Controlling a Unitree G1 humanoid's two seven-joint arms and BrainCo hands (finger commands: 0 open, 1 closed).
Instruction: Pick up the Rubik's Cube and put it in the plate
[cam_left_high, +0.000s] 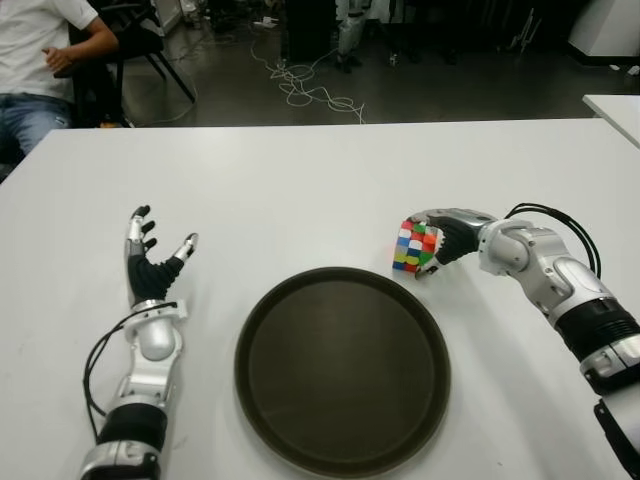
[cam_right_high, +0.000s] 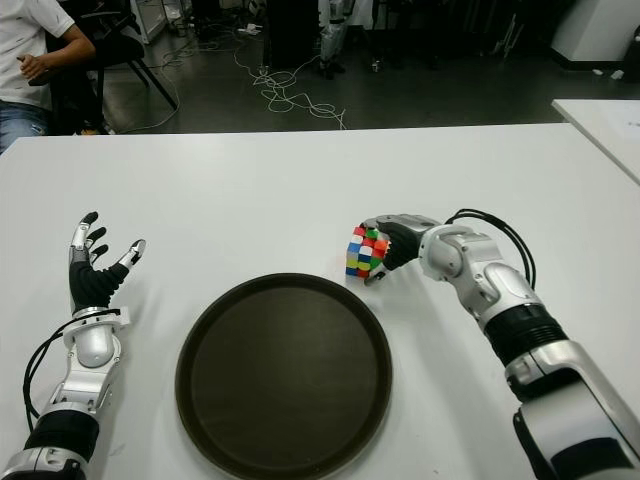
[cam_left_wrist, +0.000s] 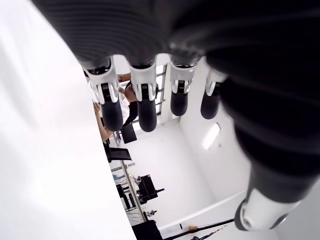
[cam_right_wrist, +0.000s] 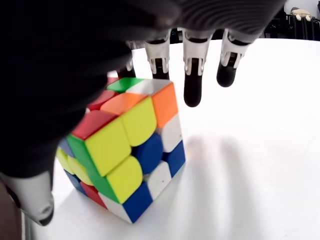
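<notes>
While it sits on the white table (cam_left_high: 300, 190), the cube (cam_left_high: 416, 246) is right of centre in the eye views, just past the upper-right rim of the plate (cam_left_high: 258, 325), outside it. Scrambled colours, tilted a bit. Right wrist view shows the cube (cam_right_wrist: 122, 152) down on the table surface, one bottom corner touching.

Right hand (cam_left_high: 447, 238) is at the cube's right side, palm against or very close to it. Fingers (cam_right_wrist: 193, 75) reach over the top, extended, tips past the far edge and not curled onto the faces; thumb shows low beside the cube. Loose cupping, not a closed grasp, cube not lifted. Right arm runs off to the lower right of the frame, black cables looping above the forearm.

Plate is dark, round, bottom centre, nothing in it.

Left hand (cam_left_high: 150, 262) shows at left of frame, well apart from the plate, on its left side, palm facing inward, fingers (cam_left_wrist: 142, 95) spread wide and straight, holding nothing.

Upper left: a seated person (cam_left_high: 40, 50) in a white shirt and jeans beyond the table edge. Cables (cam_left_high: 310, 90) lie on the dark floor at top centre.
</notes>
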